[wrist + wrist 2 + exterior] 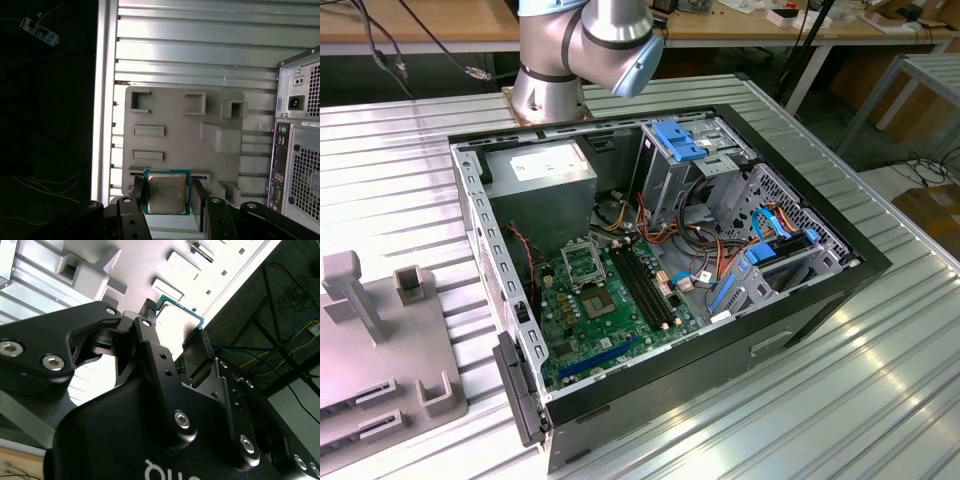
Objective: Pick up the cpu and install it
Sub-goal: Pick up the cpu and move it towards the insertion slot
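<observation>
First wrist view tells most of it: the gripper [168, 186] is clamped on the cpu [166, 194], with one of the fingers [137, 196] on each of two opposite edges. The chip's pale metal lid faces the camera. My guess is the edge pinch is deliberate, so nothing presses on the flat faces and the underside stays free to drop into a socket.

The chip sits flat and square between the fingertips, not cocked to either side as far as I can tell. It also looks to be up in the air. The grey fixture plate [175, 115], with its little pockets and blocks, lies well beyond the fingertips, not touching the chip.

Second wrist view looks past the gripper body, and there the cpu [180, 310] shows its green rim poking out between the tips. That fits a grip on the edges only.

Off to one side of the gripper is the back of the computer case [300, 150]. Exterior view shows that case [800, 300] lying open on the ribbed table [820, 400], with the socket [582, 266] on the green board [610, 320]. I'd call it picked up but not yet installed.
</observation>
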Action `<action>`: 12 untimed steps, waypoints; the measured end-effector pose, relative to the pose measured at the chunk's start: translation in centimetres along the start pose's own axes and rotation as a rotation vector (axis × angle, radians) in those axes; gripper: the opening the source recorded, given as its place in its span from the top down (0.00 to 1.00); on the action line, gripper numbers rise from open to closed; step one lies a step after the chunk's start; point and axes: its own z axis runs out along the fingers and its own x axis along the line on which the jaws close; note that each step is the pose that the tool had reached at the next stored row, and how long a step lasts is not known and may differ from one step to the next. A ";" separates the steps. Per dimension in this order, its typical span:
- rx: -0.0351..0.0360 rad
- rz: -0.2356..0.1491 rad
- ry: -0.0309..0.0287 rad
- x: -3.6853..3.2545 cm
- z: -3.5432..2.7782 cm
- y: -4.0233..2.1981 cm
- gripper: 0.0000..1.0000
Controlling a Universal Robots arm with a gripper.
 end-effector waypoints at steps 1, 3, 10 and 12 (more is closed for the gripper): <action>0.0000 0.000 0.0000 -0.15 -0.01 -0.01 0.53; 0.0000 0.000 0.0000 -0.32 -0.01 -0.02 0.53; 0.0000 0.000 0.0000 -1.01 -0.04 -0.06 0.53; 0.0000 0.000 0.0001 -1.23 -0.06 -0.07 0.53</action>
